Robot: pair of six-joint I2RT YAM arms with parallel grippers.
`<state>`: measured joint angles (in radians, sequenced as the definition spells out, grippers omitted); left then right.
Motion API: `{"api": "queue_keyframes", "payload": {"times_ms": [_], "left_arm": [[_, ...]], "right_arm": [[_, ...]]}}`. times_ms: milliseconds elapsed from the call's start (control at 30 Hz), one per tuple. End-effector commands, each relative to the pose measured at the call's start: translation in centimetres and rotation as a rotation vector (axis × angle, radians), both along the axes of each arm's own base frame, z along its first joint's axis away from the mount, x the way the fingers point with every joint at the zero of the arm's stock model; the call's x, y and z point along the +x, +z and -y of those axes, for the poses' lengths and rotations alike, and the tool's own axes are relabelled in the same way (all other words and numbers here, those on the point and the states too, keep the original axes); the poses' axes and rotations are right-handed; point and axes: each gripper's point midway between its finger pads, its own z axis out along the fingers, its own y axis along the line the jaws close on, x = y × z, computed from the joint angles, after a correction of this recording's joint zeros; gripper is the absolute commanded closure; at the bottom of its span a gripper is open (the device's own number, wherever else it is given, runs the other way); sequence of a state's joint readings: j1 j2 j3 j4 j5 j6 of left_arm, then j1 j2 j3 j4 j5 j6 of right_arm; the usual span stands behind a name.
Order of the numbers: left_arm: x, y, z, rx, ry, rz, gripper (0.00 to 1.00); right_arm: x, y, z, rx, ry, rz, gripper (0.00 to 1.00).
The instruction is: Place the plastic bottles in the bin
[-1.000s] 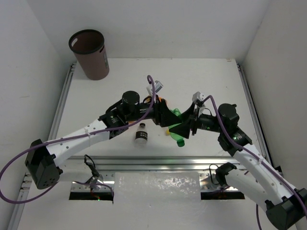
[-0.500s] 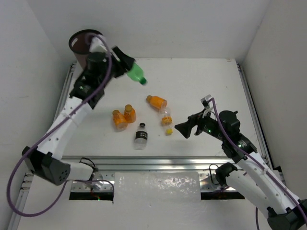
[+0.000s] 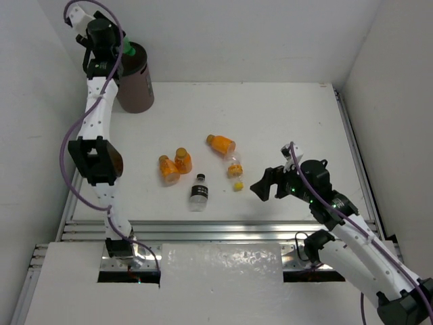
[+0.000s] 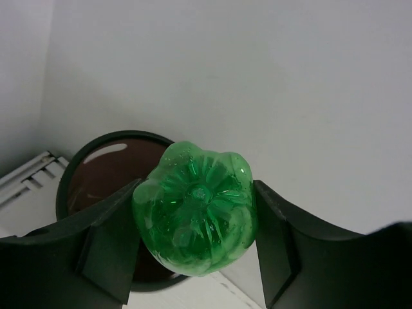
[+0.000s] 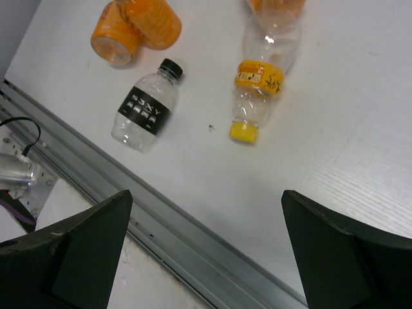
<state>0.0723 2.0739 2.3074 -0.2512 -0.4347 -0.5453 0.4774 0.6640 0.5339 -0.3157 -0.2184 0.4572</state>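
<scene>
My left gripper (image 3: 115,45) is raised at the far left corner, shut on a green plastic bottle (image 3: 126,49) right at the mouth of the dark brown bin (image 3: 139,88). The left wrist view shows the bottle's base (image 4: 196,206) pinched between both fingers, with the bin's opening (image 4: 96,174) behind it. On the table lie three orange bottles (image 3: 166,169) (image 3: 183,160) (image 3: 221,144), a clear one with a yellow cap (image 3: 235,170) and a clear one with a black cap (image 3: 199,189). My right gripper (image 3: 262,187) hangs open and empty, just right of the yellow-capped bottle (image 5: 261,84).
A metal rail (image 3: 223,227) runs along the near edge of the table, and side rails (image 3: 355,156) line both sides. White walls close in on the left, back and right. The bin stands in the far left corner against the wall.
My left arm has swung from the table's middle up to the bin, carrying the green bottle. My right gripper has opened and drawn back to the right.
</scene>
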Motion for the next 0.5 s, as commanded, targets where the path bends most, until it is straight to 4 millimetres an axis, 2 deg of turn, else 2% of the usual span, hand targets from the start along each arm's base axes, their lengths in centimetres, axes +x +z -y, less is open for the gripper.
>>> {"api": "queue_keyframes", "payload": {"times_ms": [0, 33, 67, 100, 133, 167, 267, 300, 333, 367, 400, 433, 467], "left_arm": [[1.2, 1.0, -2.3, 0.101, 0.087, 0.059, 0.66], [1.8, 0.2, -2.4, 0.109, 0.088, 0.056, 0.58], [2.8, -1.5, -2.8, 0.113, 0.098, 0.038, 0.41], [3.4, -1.8, -2.9, 0.113, 0.098, 0.038, 0.32], [3.6, -0.5, -2.6, 0.122, 0.087, 0.073, 0.13], [4.2, -0.7, -2.5, 0.144, 0.069, 0.07, 0.01], [3.3, 3.1, -1.8, 0.169, 0.044, 0.146, 0.0], [1.9, 5.8, -1.7, 0.177, 0.044, 0.191, 0.0], [1.1, 7.0, -1.6, 0.183, 0.046, 0.208, 0.0], [0.0, 8.6, -1.6, 0.19, 0.052, 0.229, 0.0], [-2.5, 12.0, -1.3, 0.198, 0.051, 0.276, 0.0], [-3.9, 13.3, -1.0, 0.202, 0.043, 0.28, 0.0], [-7.6, 16.5, 0.0, 0.199, 0.009, 0.3, 0.0]], "right_arm": [[0.0, -0.1, -0.8, 0.045, 0.009, -0.025, 0.01], [0.1, -0.1, -1.0, 0.05, 0.015, -0.026, 0.01], [0.1, 0.0, -1.2, 0.054, 0.021, -0.031, 0.01], [0.3, -0.1, -1.2, 0.05, 0.019, -0.038, 0.01], [0.5, -0.6, -1.2, 0.037, 0.015, -0.056, 0.01], [0.7, -0.6, -1.3, 0.03, 0.018, -0.056, 0.01], [1.7, -1.5, -1.0, -0.011, -0.016, -0.082, 0.01], [2.1, -1.8, -1.0, -0.023, -0.026, -0.087, 0.01], [2.7, -2.8, -0.8, -0.052, -0.05, -0.112, 0.01], [3.3, -2.8, -0.8, -0.062, -0.062, -0.116, 0.01], [4.0, -2.9, -0.9, -0.071, -0.073, -0.112, 0.01], [4.5, -3.4, -0.9, -0.089, -0.086, -0.127, 0.01], [5.9, -4.3, -0.8, -0.132, -0.116, -0.152, 0.02]]}}
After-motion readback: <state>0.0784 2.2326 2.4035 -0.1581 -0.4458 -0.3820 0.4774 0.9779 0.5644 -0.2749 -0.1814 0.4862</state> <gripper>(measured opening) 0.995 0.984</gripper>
